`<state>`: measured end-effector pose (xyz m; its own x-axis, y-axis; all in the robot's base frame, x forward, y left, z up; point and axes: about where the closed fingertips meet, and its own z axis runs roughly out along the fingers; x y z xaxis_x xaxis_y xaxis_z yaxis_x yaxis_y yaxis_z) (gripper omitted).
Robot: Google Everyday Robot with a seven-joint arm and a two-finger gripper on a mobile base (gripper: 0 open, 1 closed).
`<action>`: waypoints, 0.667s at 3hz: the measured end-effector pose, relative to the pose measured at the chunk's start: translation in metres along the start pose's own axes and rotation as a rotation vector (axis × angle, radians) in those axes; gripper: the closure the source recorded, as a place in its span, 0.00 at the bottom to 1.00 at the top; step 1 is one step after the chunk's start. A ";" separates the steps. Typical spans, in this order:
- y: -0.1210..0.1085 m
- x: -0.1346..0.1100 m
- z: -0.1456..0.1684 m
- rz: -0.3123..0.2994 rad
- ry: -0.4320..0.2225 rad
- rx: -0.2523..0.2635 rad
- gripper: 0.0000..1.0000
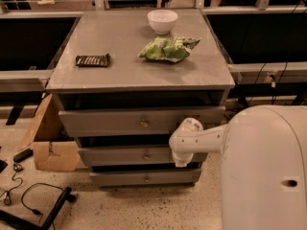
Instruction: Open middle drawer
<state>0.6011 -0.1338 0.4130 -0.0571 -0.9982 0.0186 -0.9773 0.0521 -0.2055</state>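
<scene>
The grey cabinet has three drawers. The middle drawer (120,155) is a wide shallow grey front with a small brass knob (146,156) at its centre, below the taller top drawer (105,122) and above the bottom drawer (124,178). My white arm reaches in from the right. The gripper (181,161) hangs in front of the right part of the middle drawer, a little to the right of the knob.
On the cabinet top (120,56) lie a white bowl (162,20), a green chip bag (168,48) and a dark snack bar (93,60). A cardboard box (48,140) stands left of the cabinet. Cables (29,200) lie on the floor at the lower left.
</scene>
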 end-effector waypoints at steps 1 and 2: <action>-0.004 -0.002 -0.004 0.000 0.000 0.000 0.87; -0.005 -0.003 -0.010 0.000 0.000 0.000 1.00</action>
<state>0.6046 -0.1310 0.4236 -0.0571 -0.9982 0.0186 -0.9773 0.0520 -0.2054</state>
